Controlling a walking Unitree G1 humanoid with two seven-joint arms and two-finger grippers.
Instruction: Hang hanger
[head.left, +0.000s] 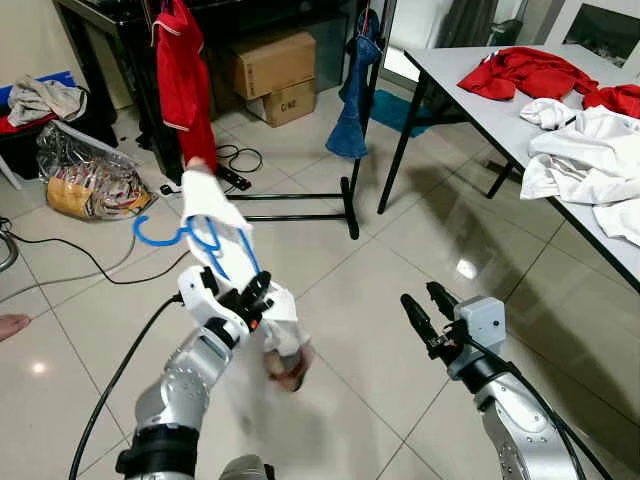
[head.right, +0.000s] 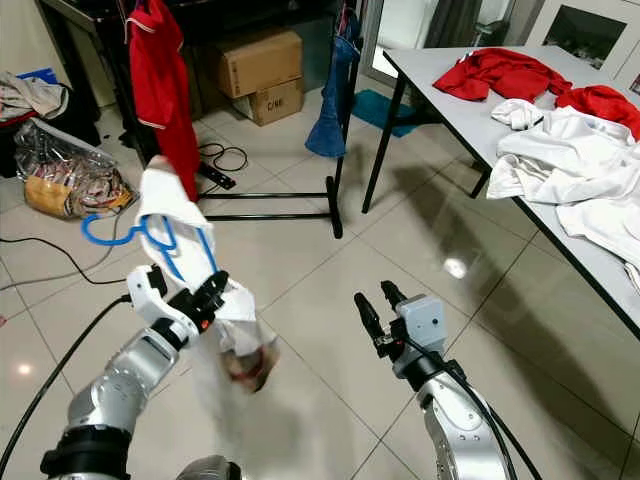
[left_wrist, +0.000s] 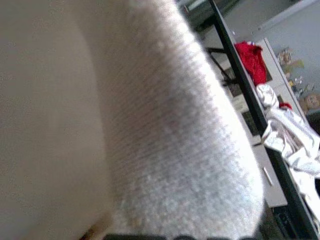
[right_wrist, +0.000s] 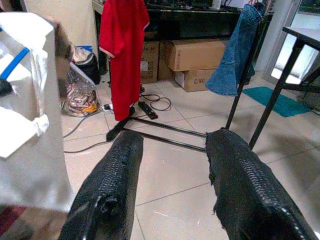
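A blue plastic hanger (head.left: 152, 236) carries a white garment (head.left: 214, 204) that drapes down over my left gripper (head.left: 250, 295), which is raised and shut on the hanger. White fabric (left_wrist: 165, 140) covers most of the left wrist view. My right gripper (head.left: 424, 305) is held up at the lower right, open and holding nothing; its black fingers (right_wrist: 110, 185) point toward the black clothes rack (head.left: 349, 200). On the rack hang a red shirt (head.left: 184, 80) and blue jeans (head.left: 356, 100).
A table (head.left: 470, 108) on the right holds red clothes (head.left: 520, 72) and white clothes (head.left: 580, 150). Cardboard boxes (head.left: 272, 62) stand behind the rack. A plastic bag (head.left: 85, 178) and cables (head.left: 90, 265) lie on the floor at left. A person's foot (head.left: 10, 325) shows at the left edge.
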